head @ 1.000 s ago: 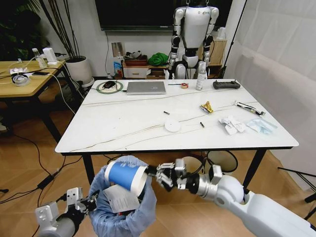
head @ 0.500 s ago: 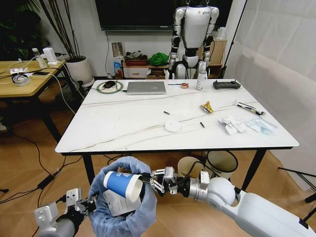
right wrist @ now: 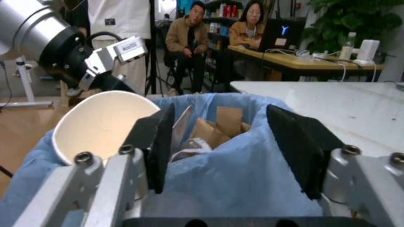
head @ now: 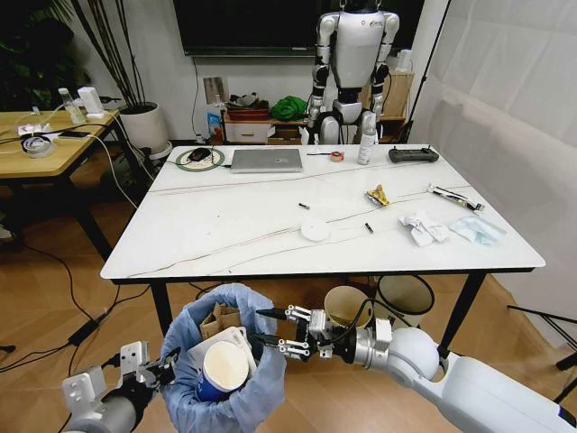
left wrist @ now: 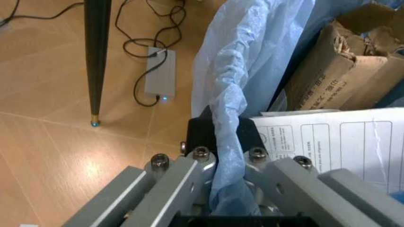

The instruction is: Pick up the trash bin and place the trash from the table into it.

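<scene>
Two grippers flank the bin [head: 225, 361], which hangs below the near edge of the tabletop [head: 225, 225]. On the left, the left gripper [head: 167, 365] has its fingers pinched on the bin's rim through the blue bag [left wrist: 233, 109]. That bag looks thin, soft and slippery, so the hold likely depends on clamping the stiff rim beneath it rather than the film alone. The load inside seems light: a cup [head: 224, 368], cardboard [head: 219, 317] and printed paper [left wrist: 334, 137].

To the right of the bin, the right gripper [head: 275, 336] sits at the rim with fingers spread and nothing between them, the cup lying loose in the bag.

Farther right on the tabletop lie the remaining pieces: a yellow wrapper [head: 378, 195], crumpled tissues [head: 422, 227] and a pale wrapper [head: 476, 229]. All look light and crushable, best pinched at a raised fold.

Only the left wrist view makes the pinch on the bag plain. The right wrist view looks between the spread fingers into the bin and shows the cup's open mouth [right wrist: 104, 123]. The head view alone places the leftover trash.
</scene>
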`<state>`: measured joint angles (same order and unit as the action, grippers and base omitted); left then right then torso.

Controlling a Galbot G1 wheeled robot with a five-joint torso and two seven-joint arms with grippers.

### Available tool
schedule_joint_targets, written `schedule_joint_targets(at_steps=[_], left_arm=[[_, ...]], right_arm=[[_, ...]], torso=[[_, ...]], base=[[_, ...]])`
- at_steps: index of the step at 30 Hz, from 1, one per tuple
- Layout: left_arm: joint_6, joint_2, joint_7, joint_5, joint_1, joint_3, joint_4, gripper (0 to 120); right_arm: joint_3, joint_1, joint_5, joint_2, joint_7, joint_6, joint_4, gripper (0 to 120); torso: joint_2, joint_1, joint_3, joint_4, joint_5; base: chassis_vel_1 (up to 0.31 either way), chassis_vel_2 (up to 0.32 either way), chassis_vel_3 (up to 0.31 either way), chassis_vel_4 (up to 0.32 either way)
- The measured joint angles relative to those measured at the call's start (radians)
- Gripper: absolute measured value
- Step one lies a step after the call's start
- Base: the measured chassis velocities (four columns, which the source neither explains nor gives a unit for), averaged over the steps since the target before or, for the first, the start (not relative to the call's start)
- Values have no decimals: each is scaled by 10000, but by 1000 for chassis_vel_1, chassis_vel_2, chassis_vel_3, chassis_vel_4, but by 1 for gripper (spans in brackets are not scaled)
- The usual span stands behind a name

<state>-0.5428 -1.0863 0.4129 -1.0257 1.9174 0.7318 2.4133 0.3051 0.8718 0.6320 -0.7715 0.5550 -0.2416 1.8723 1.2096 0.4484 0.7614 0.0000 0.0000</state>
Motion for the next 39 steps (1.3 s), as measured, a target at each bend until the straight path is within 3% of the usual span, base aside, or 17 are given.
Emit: schedule_joint_targets(at_steps=[12,20,27,34,35,37,39], left_arm=[[49,-51,34,143,-29,-108,-426,0],[-406,-19,335,440,-21,-49,-528,0],[-325,-23,333,368,35,-78,-490,0],[-205,-44,192,315,57,-55,-395,0],[-198,-45,170,297,58,-31,-369,0],[-178,-45,159,277,60,-10,-347,0],[-173,-48,155,273,67,-7,-338,0]], right_arm=[[-2377,260,1234,-308,-371,116,-250,99],[-3042,669,1421,-230,-402,174,-258,100],[-3076,584,1412,-446,-843,317,-561,100],[-3172,418,1829,-653,-2446,1509,-900,100],[-3109,310,1848,-754,-3533,1751,-1114,100],[-2916,104,1664,-882,-4518,1838,-1470,100],[-2868,-2,1615,-950,-4790,1916,-1658,100]], torso=[[0,0,0,2,0],[0,0,0,0,1],[0,0,0,0,1],[1,0,0,0,0],[1,0,0,-1,-1],[1,0,0,0,1],[0,0,0,0,1]], base=[[0,0,0,0],[0,0,0,0],[0,0,0,0],[0,0,0,0],[0,0,0,0],[0,0,0,0],[0,0,0,0]])
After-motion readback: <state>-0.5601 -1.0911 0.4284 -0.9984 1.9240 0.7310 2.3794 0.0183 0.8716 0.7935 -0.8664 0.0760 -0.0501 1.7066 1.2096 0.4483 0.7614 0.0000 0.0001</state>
